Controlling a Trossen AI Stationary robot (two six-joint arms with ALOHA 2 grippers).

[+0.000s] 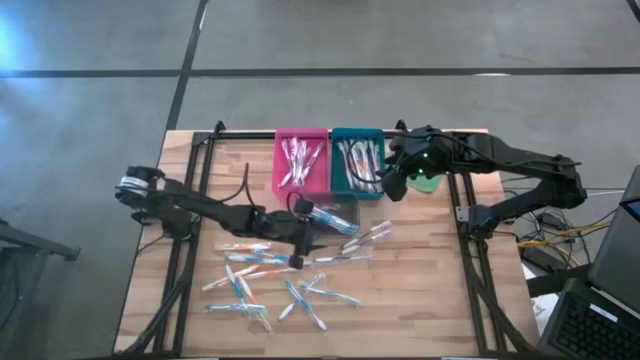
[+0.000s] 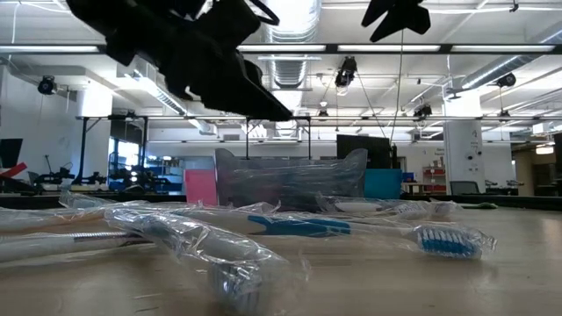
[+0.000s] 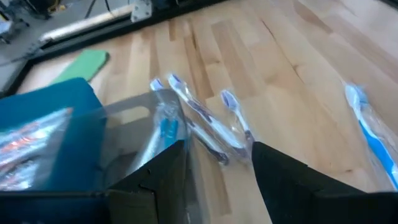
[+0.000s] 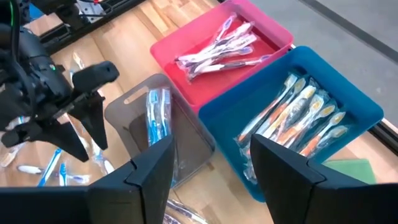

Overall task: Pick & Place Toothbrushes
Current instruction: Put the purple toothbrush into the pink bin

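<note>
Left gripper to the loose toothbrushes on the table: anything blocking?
Nothing visible. The left gripper, jaws open and empty, hovers over the wood beside the clear bin. Wrapped toothbrushes lie on bare table just ahead. The right gripper is off by the teal bin.

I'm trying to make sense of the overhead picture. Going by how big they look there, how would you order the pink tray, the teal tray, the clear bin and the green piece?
1-2. Pink tray and teal tray: look alike, no ranking.
3. Clear bin, partly hidden by the left gripper.
4. Green piece, mostly hidden by the right gripper.
</note>
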